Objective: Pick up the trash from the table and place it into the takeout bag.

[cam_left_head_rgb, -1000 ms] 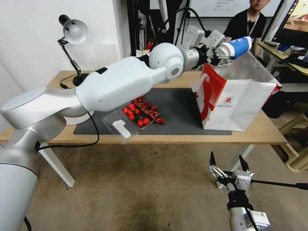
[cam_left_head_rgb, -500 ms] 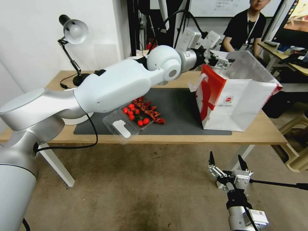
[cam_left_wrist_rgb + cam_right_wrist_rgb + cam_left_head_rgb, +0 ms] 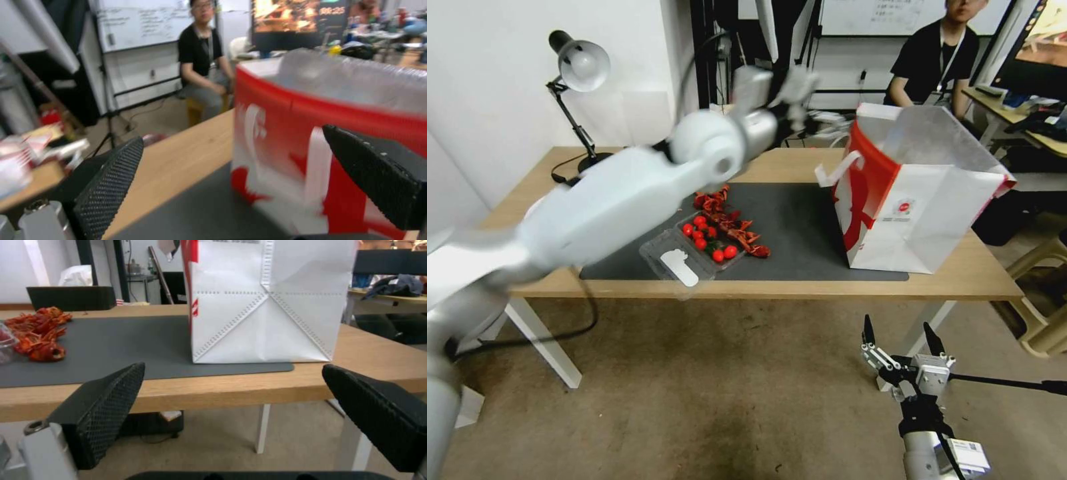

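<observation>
The left pincer (image 3: pixel 231 186) hangs open and empty just beside the bag (image 3: pixel 920 200) on the tabletop (image 3: pixel 960 280), the right pincer (image 3: pixel 898 341) waits open below its edge, and red scraps (image 3: pixel 730 223) and a clear tray (image 3: pixel 684 257) look left to clear.

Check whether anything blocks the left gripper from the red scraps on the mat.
Nothing visible does. The left gripper hangs open above the table's far side, left of the takeout bag; the red scraps lie uncovered on the mat below.
</observation>
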Robot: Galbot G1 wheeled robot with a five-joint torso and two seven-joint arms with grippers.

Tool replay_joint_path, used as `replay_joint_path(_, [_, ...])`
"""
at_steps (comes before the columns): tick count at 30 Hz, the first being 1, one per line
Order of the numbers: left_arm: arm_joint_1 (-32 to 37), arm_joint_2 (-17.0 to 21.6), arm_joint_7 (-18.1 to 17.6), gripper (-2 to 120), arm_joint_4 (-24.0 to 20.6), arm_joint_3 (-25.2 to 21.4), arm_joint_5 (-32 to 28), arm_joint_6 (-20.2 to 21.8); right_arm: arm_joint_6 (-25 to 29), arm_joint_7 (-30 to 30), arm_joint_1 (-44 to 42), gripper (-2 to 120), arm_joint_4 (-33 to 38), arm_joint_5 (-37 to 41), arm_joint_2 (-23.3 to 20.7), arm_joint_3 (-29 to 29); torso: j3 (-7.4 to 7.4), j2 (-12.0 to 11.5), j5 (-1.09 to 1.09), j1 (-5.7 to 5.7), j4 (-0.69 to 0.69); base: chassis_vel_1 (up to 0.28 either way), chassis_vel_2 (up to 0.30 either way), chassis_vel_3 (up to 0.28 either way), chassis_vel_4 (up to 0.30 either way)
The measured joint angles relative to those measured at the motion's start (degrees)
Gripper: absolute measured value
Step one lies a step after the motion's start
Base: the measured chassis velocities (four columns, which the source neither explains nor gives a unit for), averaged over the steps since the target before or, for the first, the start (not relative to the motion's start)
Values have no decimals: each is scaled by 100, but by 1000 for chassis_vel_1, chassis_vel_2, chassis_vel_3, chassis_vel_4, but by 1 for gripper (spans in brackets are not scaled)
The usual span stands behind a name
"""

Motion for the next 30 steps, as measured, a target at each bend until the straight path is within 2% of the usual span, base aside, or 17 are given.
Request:
replay_joint_path(1, [0, 0, 0, 100, 0, 0, 0, 0, 0, 0, 0, 100, 0, 0, 0, 0, 0, 0, 0, 0, 0, 0, 0, 0, 0])
replay_joint_path(3, [646, 365, -11, 100, -371, -564, 91, 10, -26, -11, 13, 100, 28, -5, 2, -40, 0, 0, 0, 0, -2, 0, 0, 0, 0])
replay_joint_path(4, [646, 365, -11, 100, -371, -564, 91, 10, -26, -11, 13, 100, 28, -5, 2, -40, 0, 0, 0, 0, -2, 0, 0, 0, 0])
replay_joint_path(6, [1499, 694, 13, 100, -765, -1372, 220, 10, -34, -27, 20, 100, 35, -32, 16, -84, 0, 0, 0, 0, -1, 0, 0, 0, 0])
replay_joint_path(7, [1499, 694, 13, 100, -765, -1372, 220, 10, -34, -27, 20, 100, 35, -32, 16, -84, 0, 0, 0, 0, -1, 0, 0, 0, 0])
replay_joint_path(10, [2980, 1109, 415, 100, -1175, -2385, 826, -64, -41, -42, 31, 100, 34, -55, 12, -140, 0, 0, -5, 0, -1, 0, 0, 0, 0])
replay_joint_path(11, [2980, 1109, 415, 100, -1175, -2385, 826, -64, -41, -42, 31, 100, 34, -55, 12, -140, 0, 0, -5, 0, -1, 0, 0, 0, 0])
replay_joint_path(13, [3894, 1330, 708, 100, -1413, -3002, 1291, -222, -52, -46, 62, 100, 16, -57, -35, -178, 0, 0, 4, 0, 3, 0, 0, 0, 0])
replay_joint_path(14, [4405, 1382, 748, 100, -1542, -3308, 1519, -351, -56, -45, 65, 100, 13, -57, -54, -184, 0, 1, 0, -1, 3, 0, 0, 0, 0])
replay_joint_path(15, [4405, 1382, 748, 100, -1542, -3308, 1519, -351, -56, -45, 65, 100, 13, -57, -54, -184, 0, 1, 0, -1, 3, 0, 0, 0, 0])
replay_joint_path(18, [5038, 1339, 703, 100, -1711, -3712, 1820, -504, -58, -45, 67, 100, 13, -56, -64, -185, 0, 0, 3, -1, -3, 0, 0, 0, 0])
replay_joint_path(21, [6358, 993, 671, 100, -2042, -4564, 2359, -734, -66, -45, 75, 100, 52, -37, -94, -172, 0, 0, 3, 0, -3, 0, 0, 0, 0])
replay_joint_path(22, [6358, 993, 671, 100, -2042, -4564, 2359, -734, -66, -45, 75, 100, 52, -37, -94, -172, 0, 0, 3, 0, -3, 0, 0, 0, 0])
replay_joint_path(25, [7495, 616, 642, 100, -2359, -5219, 2664, -757, -67, -46, 57, 100, 109, -33, -111, -164, -1, 1, 3, -1, 4, 0, 0, 0, 0])
replay_joint_path(28, [7751, 441, 645, 100, -2357, -5282, 2991, -924, -20, -54, -48, 100, 176, -83, -13, -89, 0, 1, 3, 0, 3, 0, 0, 0, 0])
replay_joint_path(29, [7836, 307, 653, 100, -2296, -5257, 3279, -1084, 46, -73, -164, 100, 246, -141, 106, -12, 0, 1, -1, 0, -8, 0, 0, 0, 0])
replay_joint_path(30, [7836, 307, 653, 100, -2296, -5257, 3279, -1084, 46, -73, -164, 100, 246, -141, 106, -12, 0, 1, -1, 0, -8, 0, 0, 0, 0])
